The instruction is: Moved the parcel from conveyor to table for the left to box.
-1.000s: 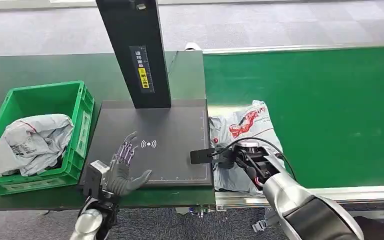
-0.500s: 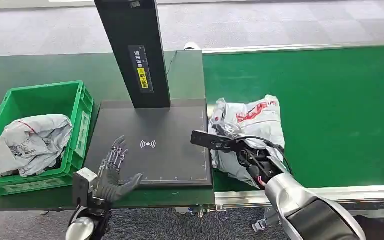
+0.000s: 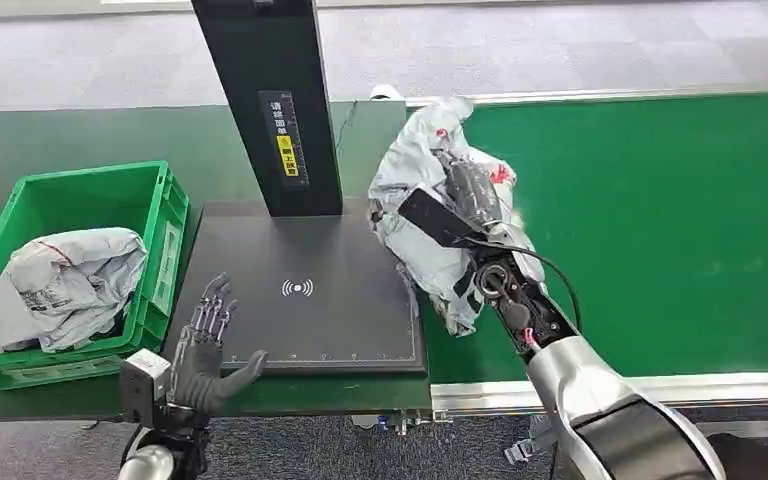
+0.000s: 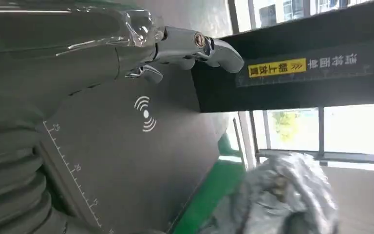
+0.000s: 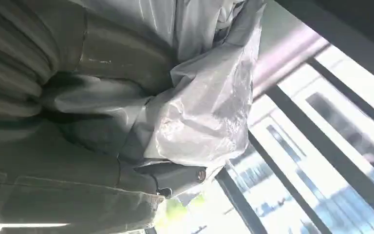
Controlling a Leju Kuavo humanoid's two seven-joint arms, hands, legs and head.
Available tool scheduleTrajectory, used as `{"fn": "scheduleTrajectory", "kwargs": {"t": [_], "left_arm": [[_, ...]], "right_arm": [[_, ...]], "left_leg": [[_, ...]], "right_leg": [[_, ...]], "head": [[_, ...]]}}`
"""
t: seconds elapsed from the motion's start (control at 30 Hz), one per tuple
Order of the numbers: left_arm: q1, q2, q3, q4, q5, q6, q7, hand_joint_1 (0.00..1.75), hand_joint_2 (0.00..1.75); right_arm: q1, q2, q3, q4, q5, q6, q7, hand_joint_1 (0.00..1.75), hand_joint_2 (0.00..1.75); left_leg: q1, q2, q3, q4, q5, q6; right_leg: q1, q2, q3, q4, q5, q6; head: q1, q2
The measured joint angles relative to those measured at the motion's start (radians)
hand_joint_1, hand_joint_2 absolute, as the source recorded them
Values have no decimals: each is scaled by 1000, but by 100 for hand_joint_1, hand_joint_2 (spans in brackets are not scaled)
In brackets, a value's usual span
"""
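My right hand (image 3: 470, 195) grips a crumpled grey plastic parcel (image 3: 422, 175) with red print and holds it up in the air, over the seam between the green conveyor (image 3: 660, 220) and the black scanner pad (image 3: 300, 290). Up close the same parcel (image 5: 204, 117) bulges out past the thumb (image 5: 175, 175). My left hand (image 3: 205, 345) hovers with spread fingers (image 4: 195, 44) at the near left corner of the pad and holds nothing. The green box (image 3: 165, 250) stands at the left with another grey parcel (image 3: 60, 285) inside.
A black upright post (image 3: 270, 100) with a yellow label rises from the back of the pad. The dark green table (image 3: 60, 135) stretches behind the box. A metal rail (image 3: 620, 390) edges the conveyor's near side.
My right hand has lifted the parcel off the conveyor and carried it up and leftward toward the pad. My left hand has drawn back a little toward the table's near edge.
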Motion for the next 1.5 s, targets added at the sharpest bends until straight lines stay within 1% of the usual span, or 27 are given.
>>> {"fn": "scheduleTrajectory", "kwargs": {"t": [0.3, 0.83, 0.93, 1.0, 1.07, 1.13, 1.2, 1.3, 1.33, 1.4, 1.43, 1.47, 1.5], "left_arm": [[7, 0, 12, -8, 0, 0, -9, 0, 175], [8, 0, 13, -8, 0, 0, -11, 0, 175], [8, 0, 14, -8, 0, 2, -14, 0, 175], [8, -2, 17, -9, -5, 17, -20, 0, 175], [12, -5, 23, -21, -38, 66, -49, 0, 175], [14, -10, 24, -46, -73, 134, -86, 0, 175], [16, -15, 25, -68, -76, 156, -94, 0, 175], [21, -19, 26, -86, -71, 159, -103, 0, 175], [21, -19, 26, -90, -63, 168, -111, 0, 175], [15, -21, 29, -90, -48, 206, -135, 0, 175], [7, -20, 30, -90, -36, 221, -142, 0, 175], [-1, -20, 31, -89, -29, 229, -145, 0, 175], [-8, -19, 31, -88, -20, 233, -147, 0, 175]], "right_arm": [[28, 5, -18, -88, -6, -14, -14, 175, 175], [38, 5, -24, -111, -6, -14, -14, 175, 175], [41, 5, -24, -115, -15, -28, -28, 175, 175], [45, 5, -24, -126, -25, -41, -45, 175, 175], [55, 6, -24, -146, -46, -35, -63, 175, 175], [68, 10, -21, -174, -81, 17, -84, 175, 175], [78, 13, -1, -196, -95, 71, -111, 175, 175], [90, 16, 37, -222, -100, 122, -134, 175, 175], [92, 16, 55, -228, -93, 172, -145, 175, 175], [88, 12, 135, -229, -39, 356, -180, 175, 175], [90, 13, 183, -228, -20, 413, -190, 175, 175], [97, 14, 228, -226, -14, 438, -193, 175, 175], [106, 16, 276, -224, -14, 438, -196, 175, 175]], "left_leg": [[0, 0, 0, 0, 0, 0], [0, 0, 0, 0, 0, 0], [0, 0, 0, 0, 0, 0], [0, 0, 0, 0, 0, 0], [0, 0, 0, 0, 0, 0], [0, 0, 0, 0, 0, 0], [0, 0, -1, 0, 0, 0], [0, 0, -1, 0, 0, 0], [0, 0, -1, 0, 0, 0], [0, 2, 0, -1, 0, 0], [0, 3, 1, -1, 0, 0], [0, 1, 0, 0, 0, 0], [0, -1, 0, 0, 0, 0]], "right_leg": [[0, 0, 0, 0, 0, 0], [0, 0, 0, 0, 0, 0], [0, 0, 0, 0, 0, 0], [0, 0, 0, 0, 0, 0], [0, 0, 0, 0, 0, 0], [0, 0, 0, 0, 0, 0], [0, 0, 0, 0, 0, 0], [0, 0, 0, 0, 0, 0], [0, 0, 0, 0, 0, 0], [0, 1, 0, 0, 0, 0], [0, 1, 0, 0, 0, 0], [1, 0, 0, 0, 0, 0], [1, -2, 0, 0, 0, 0]], "head": [[0, 0], [0, 0], [0, 0], [0, 0], [0, 0], [0, 0], [0, 0], [0, 0], [0, 0], [0, 0], [1, 0], [0, 0], [0, 0]]}}
